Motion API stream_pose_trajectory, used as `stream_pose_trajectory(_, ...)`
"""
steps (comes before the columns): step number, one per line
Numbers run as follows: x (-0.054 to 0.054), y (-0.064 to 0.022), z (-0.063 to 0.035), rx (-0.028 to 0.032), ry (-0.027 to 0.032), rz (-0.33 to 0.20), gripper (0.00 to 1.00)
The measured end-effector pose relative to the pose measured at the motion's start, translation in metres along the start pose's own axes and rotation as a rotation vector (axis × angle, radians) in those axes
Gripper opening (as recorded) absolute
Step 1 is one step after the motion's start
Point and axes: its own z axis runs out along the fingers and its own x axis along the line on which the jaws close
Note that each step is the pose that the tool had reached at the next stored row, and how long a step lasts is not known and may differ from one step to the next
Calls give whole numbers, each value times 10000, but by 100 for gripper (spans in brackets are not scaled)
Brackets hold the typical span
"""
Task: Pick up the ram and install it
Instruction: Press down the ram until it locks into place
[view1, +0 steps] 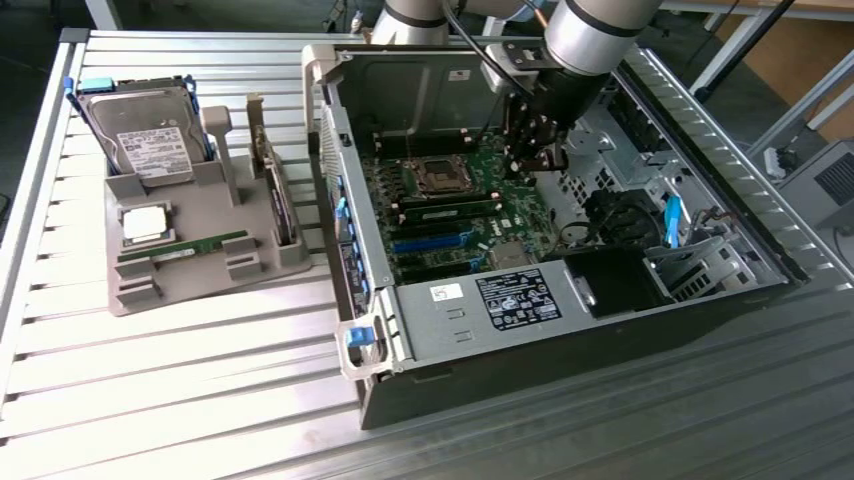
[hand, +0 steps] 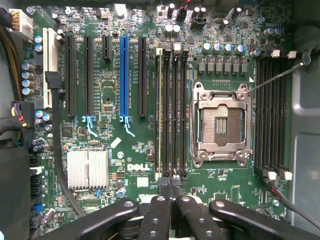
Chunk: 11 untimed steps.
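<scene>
- Slatted metal table (view1: 200, 400) under bright light: a grey tray (view1: 200, 295) towards the exterior view's left edge, an open PC case (view1: 441, 330) in the middle.
- The arm is down inside the case, with the gripper (view1: 530, 160) hanging over the motherboard (hand: 130, 150).
- The jaws are pressed together with nothing visibly between them, and their tips (hand: 170, 184) sit at one end of the memory slots (hand: 172, 110), right beside the empty CPU socket (hand: 221, 122).
- A ram (view1: 180, 250) lies flat near the tray's front edge, long axis running along that edge, well apart from the gripper and across the case wall, to the exterior view's left.
- A second green stick (view1: 447, 211) stands on edge in the slot bank, just off the fingertips and roughly parallel to the one in the tray.
- My read is that the closed jaws line up with the slots' long axis, and the slotted stick is by far the nearer one.
- Whether it is fully seated, I cannot tell.
</scene>
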Motion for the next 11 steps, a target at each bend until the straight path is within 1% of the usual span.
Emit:
stream_pose_trajectory(3, 0, 0, 0, 36, -14, 509, 9)
stream_pose_trajectory(4, 0, 0, 0, 61, -24, 853, 9)
stream_pose_trajectory(8, 0, 0, 0, 119, -49, 1680, 9)
stream_pose_trajectory(11, 0, 0, 0, 133, -55, 1873, 9)
